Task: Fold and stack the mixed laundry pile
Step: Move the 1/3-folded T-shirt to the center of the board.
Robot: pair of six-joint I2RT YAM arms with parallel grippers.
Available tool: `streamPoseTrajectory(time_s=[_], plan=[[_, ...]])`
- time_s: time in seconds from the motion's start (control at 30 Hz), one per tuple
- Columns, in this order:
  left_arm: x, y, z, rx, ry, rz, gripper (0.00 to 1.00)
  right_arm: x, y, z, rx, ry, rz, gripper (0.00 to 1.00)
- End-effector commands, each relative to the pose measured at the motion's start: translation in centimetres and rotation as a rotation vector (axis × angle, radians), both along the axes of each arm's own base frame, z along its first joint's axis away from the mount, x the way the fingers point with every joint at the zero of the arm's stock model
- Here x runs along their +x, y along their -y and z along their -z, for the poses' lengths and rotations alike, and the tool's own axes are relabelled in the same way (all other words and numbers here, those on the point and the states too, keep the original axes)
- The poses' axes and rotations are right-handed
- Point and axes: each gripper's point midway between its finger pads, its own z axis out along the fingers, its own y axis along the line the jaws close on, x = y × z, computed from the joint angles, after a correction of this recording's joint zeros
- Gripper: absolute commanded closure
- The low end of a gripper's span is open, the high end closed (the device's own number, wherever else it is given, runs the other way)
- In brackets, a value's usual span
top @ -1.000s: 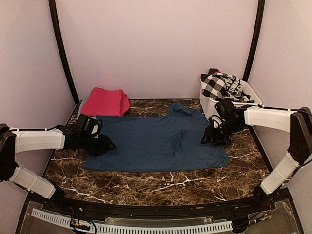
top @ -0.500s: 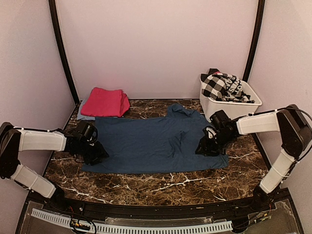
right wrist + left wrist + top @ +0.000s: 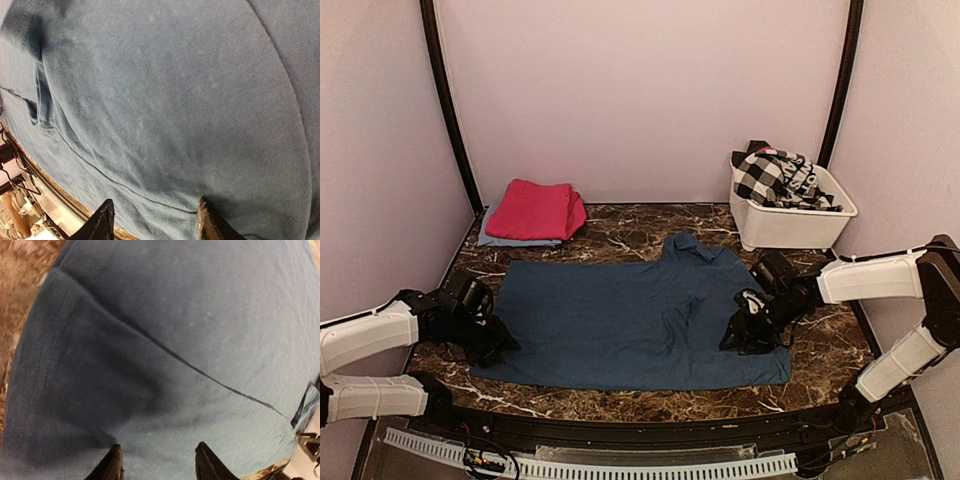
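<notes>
A large navy-blue cloth (image 3: 630, 320) lies spread flat across the middle of the table. My left gripper (image 3: 492, 340) rests low on its left edge, and my right gripper (image 3: 738, 335) on its right side. In the left wrist view the navy cloth (image 3: 165, 340) fills the frame, with the left gripper (image 3: 158, 446) standing apart on it, pinching nothing. The right gripper (image 3: 155, 201) stands the same way on the cloth (image 3: 160, 100). A folded magenta-pink cloth (image 3: 535, 210) sits on a light-blue piece (image 3: 495, 238) at back left. A black-and-white checked garment (image 3: 765, 178) fills the tub.
A white plastic tub (image 3: 790, 225) stands at the back right, close behind my right arm. Pink walls enclose the table on three sides. Bare marble (image 3: 620, 225) shows behind the navy cloth, and the table's front rail lies just below its near edge.
Both grippers have drawn back toward the near edge, the left one also outward, and the navy cloth has slid forward with them, flattening. The light-blue piece under the pink cloth shows more now.
</notes>
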Motion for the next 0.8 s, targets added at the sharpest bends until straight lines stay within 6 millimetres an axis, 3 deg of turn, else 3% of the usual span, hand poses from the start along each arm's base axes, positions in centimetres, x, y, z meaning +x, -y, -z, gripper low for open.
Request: streamPoseTrajectory(time_s=[0.0,0.17,0.3,0.37,0.43,0.6,0.77], plan=[[1.8,0.6,-3.2,0.013,0.099,0.100,0.47,1.8,-0.3,-3.1,-0.014,0.098,-0.033,0.45],[6.5,2.3,-6.3,0.023,0.215,0.184,0.38,8.0,-1.4,-6.9,0.004,0.294,-0.045,0.45],[11.1,3.9,-9.1,-0.040,0.319,0.205,0.35,13.8,-2.0,-8.3,-0.054,0.434,-0.085,0.48],[13.2,3.7,-9.0,-0.059,0.315,0.199,0.35,16.4,-2.3,-8.1,-0.107,0.475,-0.126,0.49],[15.0,3.0,-9.6,-0.074,0.334,0.181,0.35,19.1,-3.0,-9.1,-0.131,0.532,-0.139,0.50],[18.6,0.2,-10.9,-0.072,0.394,0.122,0.35,24.1,-3.3,-8.8,-0.204,0.585,-0.165,0.49],[20.7,-3.2,-10.1,-0.061,0.382,0.034,0.35,27.4,-2.7,-7.5,-0.283,0.606,-0.187,0.46]])
